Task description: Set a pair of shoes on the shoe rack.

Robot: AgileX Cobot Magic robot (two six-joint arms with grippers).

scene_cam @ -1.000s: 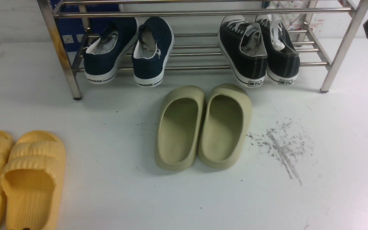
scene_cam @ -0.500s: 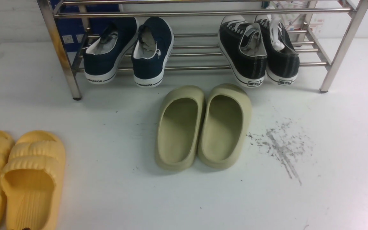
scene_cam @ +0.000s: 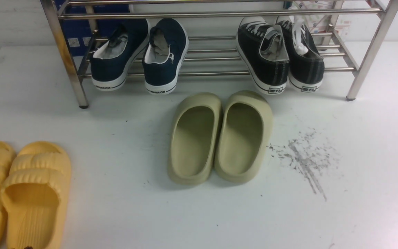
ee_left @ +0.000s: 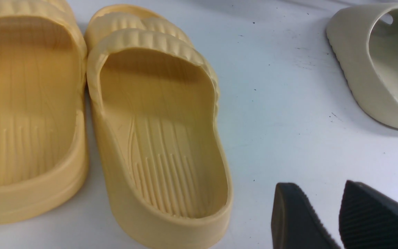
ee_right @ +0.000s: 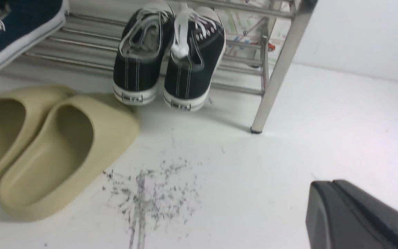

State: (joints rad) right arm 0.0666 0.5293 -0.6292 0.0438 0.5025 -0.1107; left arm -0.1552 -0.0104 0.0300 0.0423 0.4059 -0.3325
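With the black sneakers (scene_cam: 268, 58) already side by side on the low shelf of the steel rack (scene_cam: 373, 52), the job looks done — best to keep both arms well away. The left gripper (ee_left: 320, 214) stands apart, the right gripper (ee_right: 327, 207) together, both empty. White laces, white soles, heels facing out — neat enough.

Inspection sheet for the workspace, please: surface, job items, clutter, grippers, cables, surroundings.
Surface: white table, dark scuff marks right of centre
Job items: black sneakers side by side on the lower shelf of the shoe rack
Clutter: navy slip-ons on the same shelf; olive slides and yellow slippers on the table
Grippers: left open, empty; right shut, empty
Cables: nothing seen
Surroundings: blue box behind the rack, pale wall
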